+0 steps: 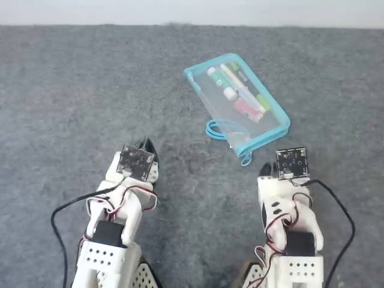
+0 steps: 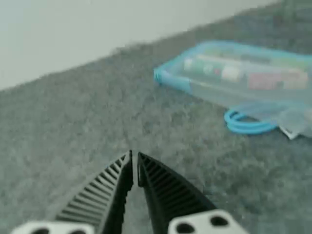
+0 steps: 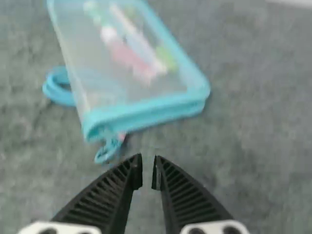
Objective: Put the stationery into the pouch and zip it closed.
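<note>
A clear pouch [image 1: 237, 102] with light-blue trim lies flat on the grey carpet, with several pens and markers [image 1: 240, 93] showing inside it. Its zipper pull [image 1: 245, 159] and a blue loop strap [image 1: 217, 129] stick out at the near end. The pouch [image 3: 126, 63] lies just beyond my right gripper [image 3: 147, 170], whose fingers are shut with nothing between them. My left gripper [image 2: 134, 163] is shut and empty too, well to the left of the pouch [image 2: 239, 78]. In the high view both arms sit at the near edge, left gripper [image 1: 146, 145] and right gripper [image 1: 264, 171].
Grey carpet [image 1: 90, 90] covers the whole work surface, ending at a pale wall [image 1: 192, 11] along the far side. Cables [image 1: 66, 210] hang from both arms near their bases.
</note>
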Robot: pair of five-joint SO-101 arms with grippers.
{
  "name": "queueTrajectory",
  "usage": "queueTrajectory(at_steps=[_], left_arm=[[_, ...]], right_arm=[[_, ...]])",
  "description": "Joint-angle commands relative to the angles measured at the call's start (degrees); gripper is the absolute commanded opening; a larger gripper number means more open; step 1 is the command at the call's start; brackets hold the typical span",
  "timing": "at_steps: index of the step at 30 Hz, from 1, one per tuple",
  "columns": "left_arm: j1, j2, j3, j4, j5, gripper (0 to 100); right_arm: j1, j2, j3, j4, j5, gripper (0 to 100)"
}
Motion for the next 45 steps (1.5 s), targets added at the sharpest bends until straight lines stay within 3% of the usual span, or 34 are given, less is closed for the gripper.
queueTrajectory(at_steps=[1,9,30,33,39,41,45], left_arm=[[-0.3,0.2,-0.7,12.0,-0.6,2],[-0.4,0.2,-0.7,22.5,-0.6,2],[-0.3,0.1,-1.1,23.2,-0.3,2],[-1.3,0.1,-0.9,22.1,5.8,2],[-14.5,0.5,-0.7,20.5,29.8,2],[-14.9,0.3,-0.7,21.5,31.3,2],[-12.7,0.2,-0.7,21.5,27.0,2]], right_arm=[[-0.5,-1.2,1.1,8.3,-1.6,3.7],[-0.1,-1.2,1.1,18.2,-1.1,3.7],[-0.1,-1.2,1.1,21.1,-1.1,3.7],[-0.1,-1.2,1.1,21.1,-1.1,3.7],[-0.1,-1.2,1.1,21.1,-1.1,3.7],[-0.1,-1.2,1.1,21.1,-1.1,3.7],[-0.1,-1.2,1.1,21.1,-1.1,3.7]])
